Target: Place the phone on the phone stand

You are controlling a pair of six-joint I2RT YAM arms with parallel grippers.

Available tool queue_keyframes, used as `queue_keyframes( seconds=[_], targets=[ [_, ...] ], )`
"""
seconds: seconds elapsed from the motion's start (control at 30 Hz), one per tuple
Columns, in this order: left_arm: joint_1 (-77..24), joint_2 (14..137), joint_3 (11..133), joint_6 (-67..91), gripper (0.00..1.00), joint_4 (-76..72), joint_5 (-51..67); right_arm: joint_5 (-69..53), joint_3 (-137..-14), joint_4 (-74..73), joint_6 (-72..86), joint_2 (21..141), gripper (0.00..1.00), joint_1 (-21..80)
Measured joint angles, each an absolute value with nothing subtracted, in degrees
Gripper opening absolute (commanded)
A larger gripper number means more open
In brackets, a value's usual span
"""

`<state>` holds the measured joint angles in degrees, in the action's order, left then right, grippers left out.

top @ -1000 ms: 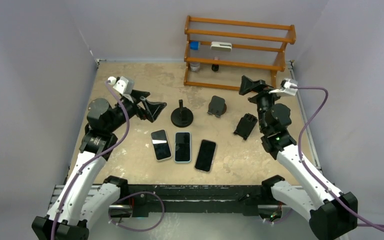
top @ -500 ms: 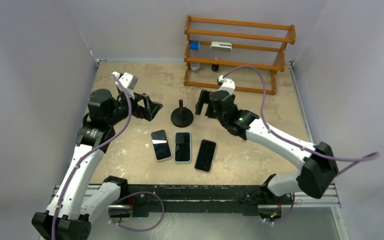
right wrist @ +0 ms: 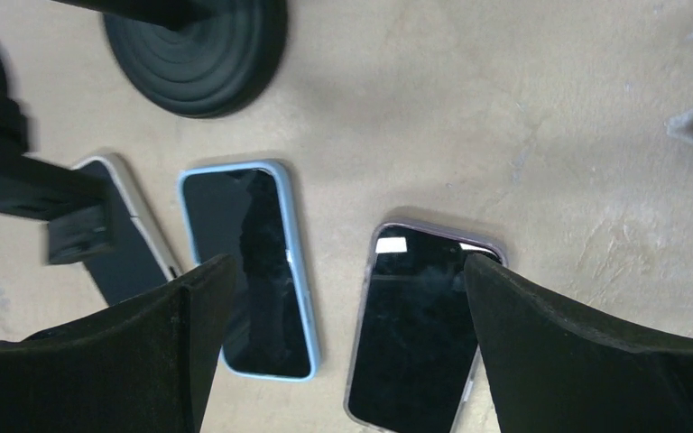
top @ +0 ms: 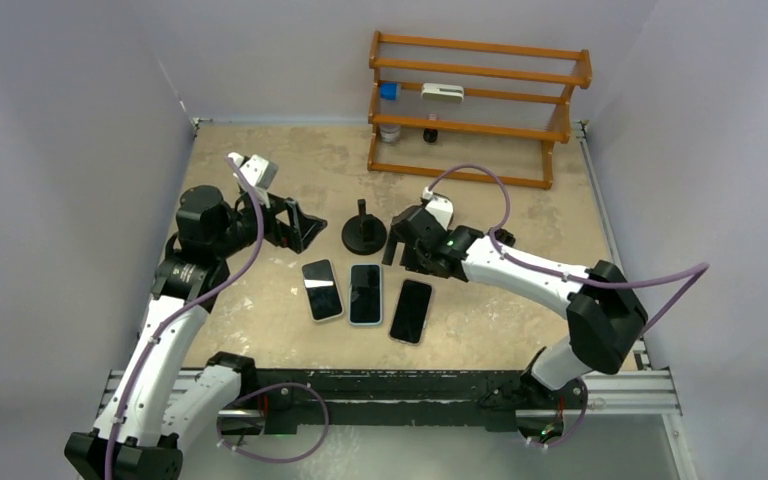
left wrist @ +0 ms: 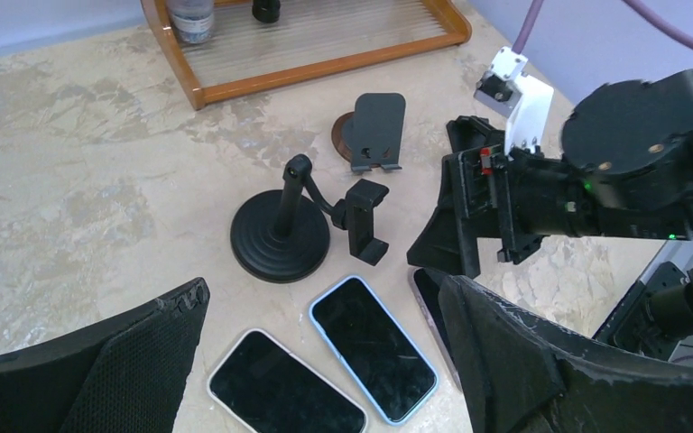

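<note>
Right tool (right wrist: 345, 289) spread wide and empty, purple-rimmed phone (right wrist: 420, 329) flat below its gap, blue-cased phone (right wrist: 248, 271) beside, left tool (left wrist: 325, 293) wide

Top external: high at near edge, looking down on whole desk (top: 310, 150). Left wrist: high, oblique. Right wrist: close, straight down. All share blue-cased phone (top: 366, 293).

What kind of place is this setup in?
Likely a robotics lab test cell: plain grey walls box in a beige tabletop, two white-and-black robot arms are bolted at its edge, and three dark-screened phones lie by a black round-based phone stand.
</note>
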<state>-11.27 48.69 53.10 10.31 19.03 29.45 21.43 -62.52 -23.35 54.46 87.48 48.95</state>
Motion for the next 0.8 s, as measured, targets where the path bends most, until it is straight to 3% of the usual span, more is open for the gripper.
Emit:
queue_keyframes(
  seconds=[0.43,0.6,0.8],
  targets=[
    [-11.27,47.03,51.79,10.28,0.99,19.16,29.61,22.22,-57.71,-24.25,61.25,91.29,0.88,48.95],
    [-11.27,47.00,51.68,10.28,0.99,19.18,29.56,21.78,-55.92,-23.20,61.58,93.06,0.96,48.95],
    [-11.27,47.00,51.64,10.26,0.99,19.22,29.58,21.41,-54.61,-22.57,61.47,94.56,0.99,49.01]
  ],
)
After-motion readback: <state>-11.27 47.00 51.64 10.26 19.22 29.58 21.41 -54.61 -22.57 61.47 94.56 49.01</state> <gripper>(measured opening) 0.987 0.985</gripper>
